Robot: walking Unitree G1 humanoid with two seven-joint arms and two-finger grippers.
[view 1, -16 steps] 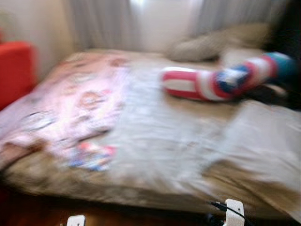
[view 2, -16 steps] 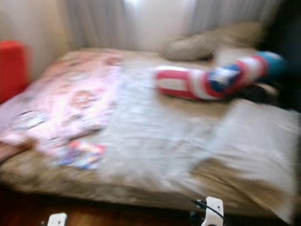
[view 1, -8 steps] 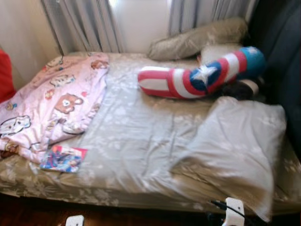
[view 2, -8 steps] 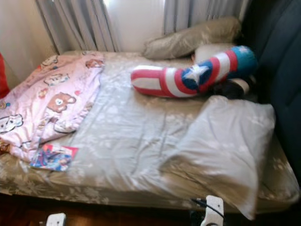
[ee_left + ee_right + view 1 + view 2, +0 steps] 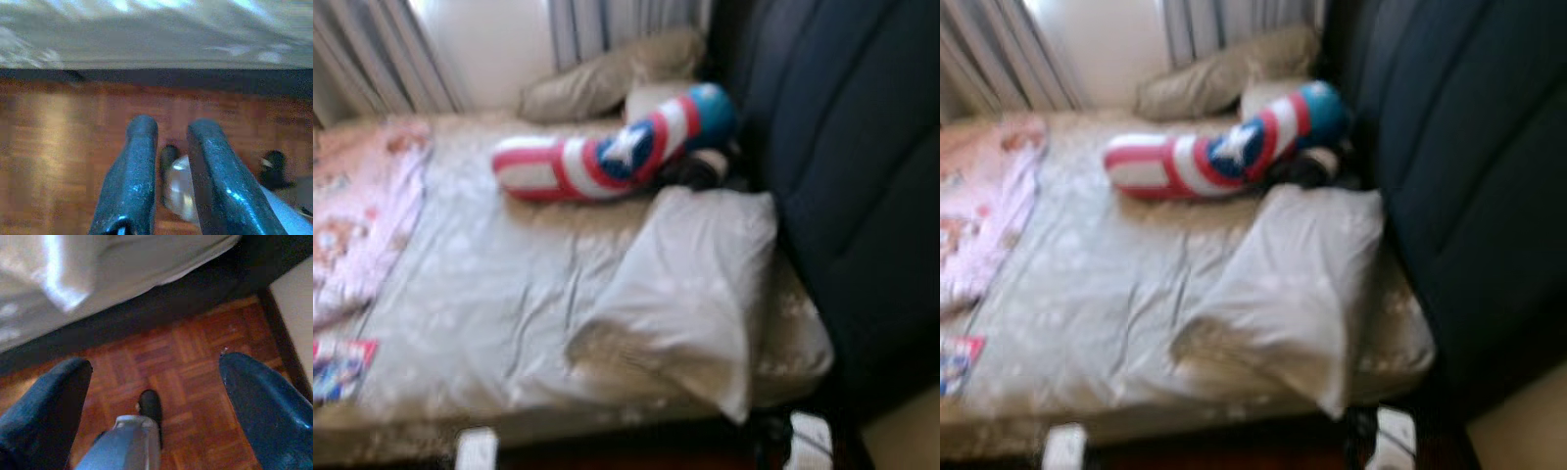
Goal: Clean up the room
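A bed with a grey patterned sheet lies before me. On it are a grey pillow, a red, white and blue star bolster, a tan pillow at the back and a pink cartoon blanket on the left. A colourful magazine lies at the bed's front left edge. Both arms hang low in front of the bed. My left gripper points at the wooden floor, its fingers close together and holding nothing. My right gripper is open wide over the floor.
A tall dark padded headboard stands along the bed's right side. A small dark object lies between the bolster and the headboard. Grey curtains hang behind the bed. Parquet floor runs under the bed's edge, with a pale surface at the right.
The camera has swung to the right: bed, bolster and pillow have shifted left in the picture and the headboard now takes up the right. Both grippers still hang low.
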